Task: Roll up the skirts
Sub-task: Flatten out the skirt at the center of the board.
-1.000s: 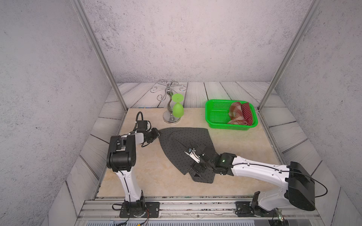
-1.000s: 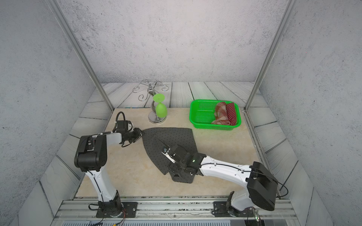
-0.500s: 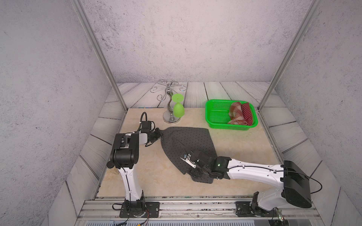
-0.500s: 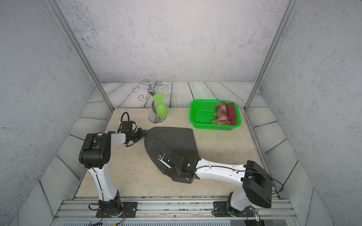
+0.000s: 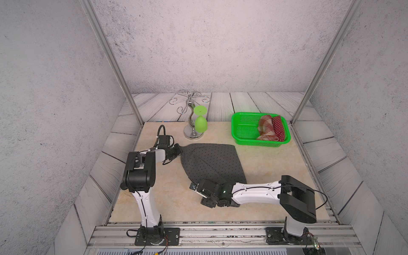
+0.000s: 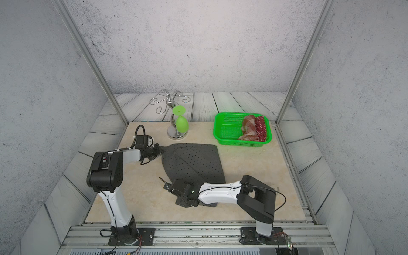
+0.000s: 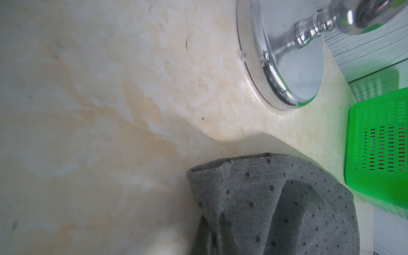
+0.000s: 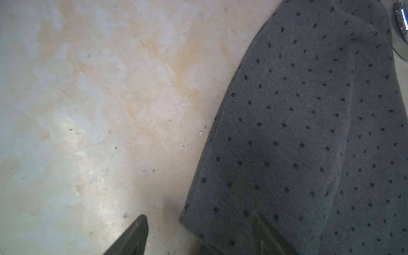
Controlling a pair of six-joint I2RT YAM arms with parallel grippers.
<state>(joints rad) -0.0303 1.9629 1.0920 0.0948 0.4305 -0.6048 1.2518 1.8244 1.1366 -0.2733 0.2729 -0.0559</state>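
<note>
the left claw [image 5: 176, 150] has just pinched shut on the grey skirt [image 5: 212, 163] at its upper-left corner; the right claw [image 5: 199, 195] straddles the lower hem, jaws apart, so rolling looks ready

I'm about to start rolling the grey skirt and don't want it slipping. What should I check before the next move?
1. The left gripper is shut on the grey skirt at its far left corner: ok.
2. The right gripper is open at the skirt's near edge, one finger over cloth, one over the table: ok.
3. A right gripper finger is under the cloth: cannot tell.
4. The grey skirt lies smooth: not ok, a ridge runs from the pinched corner.
5. The glass stand is apart from the skirt: ok.
6. The plaid skirt and red dotted skirt are in the green basket: ok.
</note>
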